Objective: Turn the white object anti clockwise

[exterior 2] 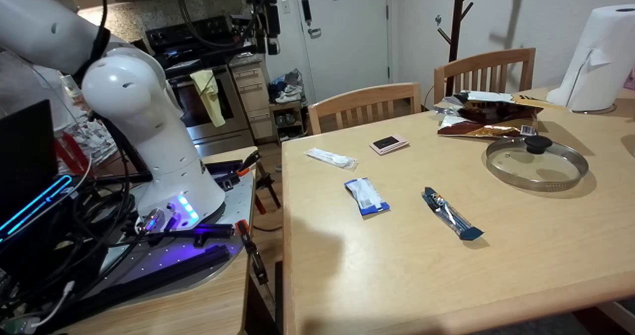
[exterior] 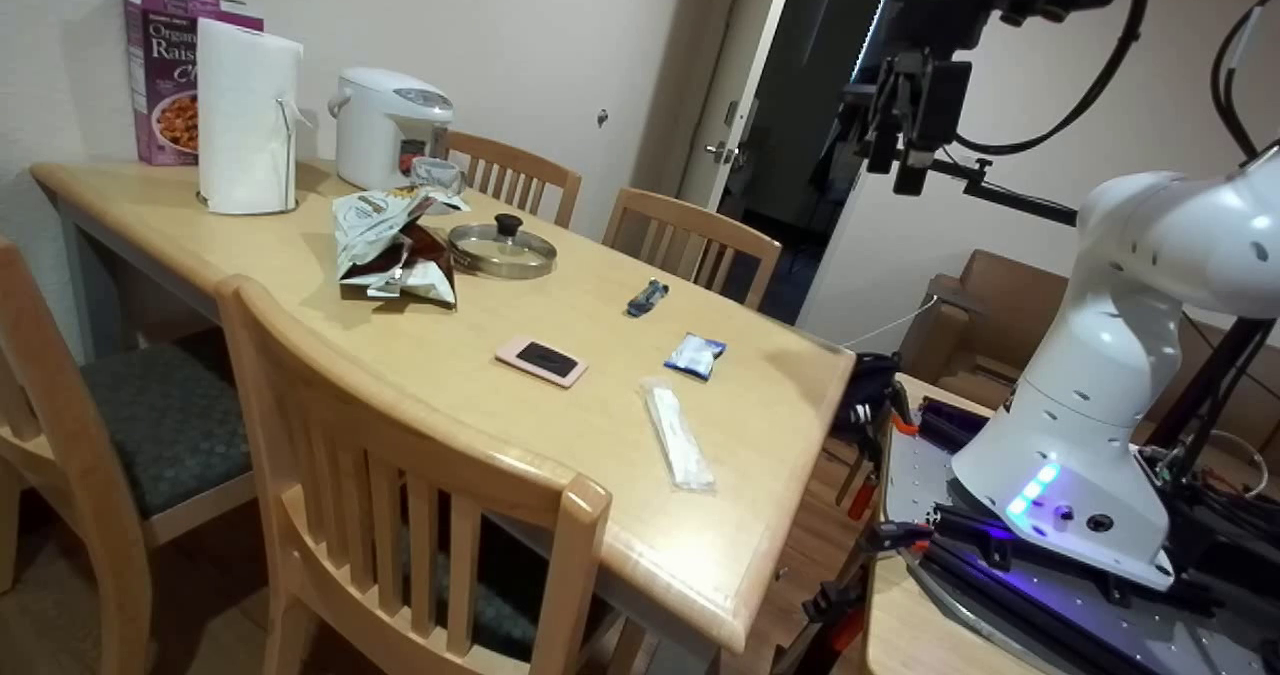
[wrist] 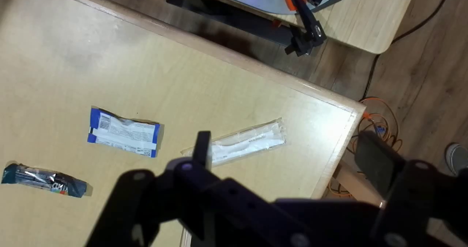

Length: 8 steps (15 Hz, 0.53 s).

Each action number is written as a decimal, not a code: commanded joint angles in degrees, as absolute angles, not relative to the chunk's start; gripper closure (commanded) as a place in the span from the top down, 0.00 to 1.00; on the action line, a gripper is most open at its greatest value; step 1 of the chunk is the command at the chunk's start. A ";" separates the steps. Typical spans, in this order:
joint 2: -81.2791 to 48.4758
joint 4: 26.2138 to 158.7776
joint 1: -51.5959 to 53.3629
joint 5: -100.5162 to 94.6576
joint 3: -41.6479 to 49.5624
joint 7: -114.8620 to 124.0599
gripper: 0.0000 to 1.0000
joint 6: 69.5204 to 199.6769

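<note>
The white object (exterior: 678, 437) is a slim flat white bar in a clear wrapper. It lies flat on the table near the end by the robot base, and it shows in both exterior views (exterior 2: 331, 158). In the wrist view the white object (wrist: 252, 142) slants up to the right, and a finger covers part of its left end. My gripper (wrist: 290, 155) is open, with nothing between its wide-apart fingers. In both exterior views the gripper (exterior: 897, 167) hangs high above table height, well apart from the white object.
A blue-white packet (exterior: 696, 356), a dark wrapped bar (exterior: 648, 298) and a pink flat case (exterior: 543, 361) lie near the white object. A glass lid (exterior 2: 536, 166) and an open snack bag (exterior: 395, 245) lie farther off. Chairs (exterior: 420, 435) stand along the table (exterior: 780, 395).
</note>
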State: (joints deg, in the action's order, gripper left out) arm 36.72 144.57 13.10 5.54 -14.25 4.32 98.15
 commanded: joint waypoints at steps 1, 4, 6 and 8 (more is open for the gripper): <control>36.64 144.49 13.38 5.40 -14.02 4.46 1.00 98.09; 36.64 144.49 13.38 5.40 -14.02 4.46 1.00 98.09; 36.30 144.35 13.24 5.46 -14.52 5.52 1.00 98.45; 36.42 144.92 12.94 5.89 -14.76 6.73 1.00 101.59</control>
State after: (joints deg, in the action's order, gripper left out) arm 36.69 144.57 13.10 5.54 -14.25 4.41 98.69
